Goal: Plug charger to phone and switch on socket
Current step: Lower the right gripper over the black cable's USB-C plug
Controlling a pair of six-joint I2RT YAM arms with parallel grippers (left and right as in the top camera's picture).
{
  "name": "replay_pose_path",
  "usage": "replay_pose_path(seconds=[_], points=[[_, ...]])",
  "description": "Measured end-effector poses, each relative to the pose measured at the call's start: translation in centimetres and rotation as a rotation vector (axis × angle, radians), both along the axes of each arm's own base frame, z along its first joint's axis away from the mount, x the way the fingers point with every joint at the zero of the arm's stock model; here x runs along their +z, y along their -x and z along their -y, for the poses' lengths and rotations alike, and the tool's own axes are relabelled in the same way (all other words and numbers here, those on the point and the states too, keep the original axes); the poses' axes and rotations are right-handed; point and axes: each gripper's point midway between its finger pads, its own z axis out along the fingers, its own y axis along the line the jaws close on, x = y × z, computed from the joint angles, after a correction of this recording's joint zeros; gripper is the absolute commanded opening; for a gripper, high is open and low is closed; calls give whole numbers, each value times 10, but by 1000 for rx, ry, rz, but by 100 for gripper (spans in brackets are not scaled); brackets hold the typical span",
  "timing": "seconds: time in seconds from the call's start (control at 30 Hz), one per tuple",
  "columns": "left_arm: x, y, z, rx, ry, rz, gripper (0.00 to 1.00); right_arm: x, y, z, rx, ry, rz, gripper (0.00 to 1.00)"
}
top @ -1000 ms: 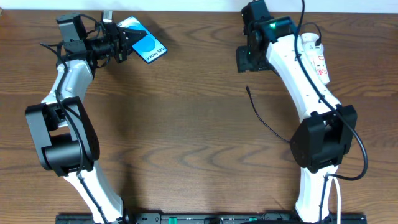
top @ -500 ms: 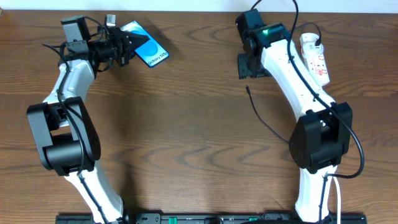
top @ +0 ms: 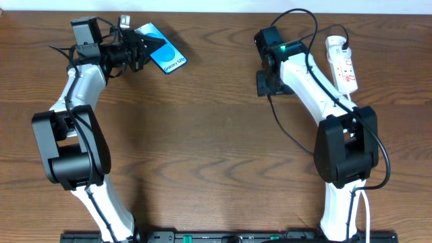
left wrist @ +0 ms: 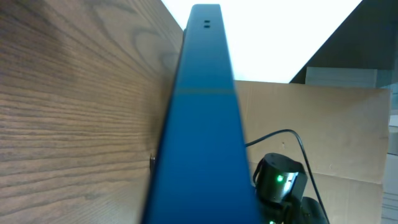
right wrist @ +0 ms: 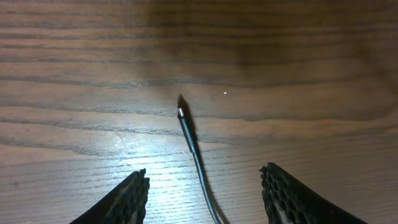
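Two views show the charger (top: 290, 135), but only the right wrist view gives its connector tip (right wrist: 181, 111). The tip lies flat on the wood and points away from the camera, with the cable running back toward the lens. Overhead, the tip is hidden under the right gripper (top: 267, 86). The thin black cable comes out from below it, curves across the table (top: 202, 135) and disappears behind the right arm's elbow joint.

In the right wrist view the tip sits just ahead of the right gripper, on the centre line between the two fingers (right wrist: 127, 199). The cable passes through the gap and touches neither finger. The jaws are about half spread and hold nothing. Height above the cable: cannot tell.

Overhead, the phone (top: 164, 54) shows its blue-cyan screen, with dark text at the short edge farthest from the left gripper (top: 145, 48). The left wrist view shows only the phone's blue side, edge on, running straight out from the camera, with two small holes at the far end. No screen shows there. The left gripper is clamped tight on the phone's long side, though its fingers are out of sight in its own view. The far end is clear of the table.

The socket (top: 343, 64) shows overhead only: a white strip with red markings, beyond the right forearm and well to the outer side of the right gripper.

The left wrist view catches the right arm's green light (left wrist: 278, 180) and a cardboard panel (left wrist: 323, 124) behind it.
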Motion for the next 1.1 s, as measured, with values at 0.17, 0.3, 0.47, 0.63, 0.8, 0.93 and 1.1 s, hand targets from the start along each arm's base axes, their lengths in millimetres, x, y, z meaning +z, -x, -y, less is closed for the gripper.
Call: replay_pose_path(seconds=[0.17,0.3,0.47,0.63,0.8,0.93,1.1], points=[[0,0,0,-1,-1,3,8,-12,5,0,-8,-8,-13,55],[0,0,0,-1,-1,3,7,-21,9,0,-9,-13,-25,54],[0,0,0,-1,-1,3,7,-29,12,0,-17,-17,-29,49],[0,0,0,-1,-1,3,7,-33,12,0,-23,-20,-23,47],[0,0,0,-1,-1,3,7,-33,10,-1,-25,-24,-14,47],[0,0,0,-1,-1,3,7,-33,9,-1,-6,-22,-12,44],[0,0,0,0,-2,3,7,-33,9,-5,60,-30,-23,41]])
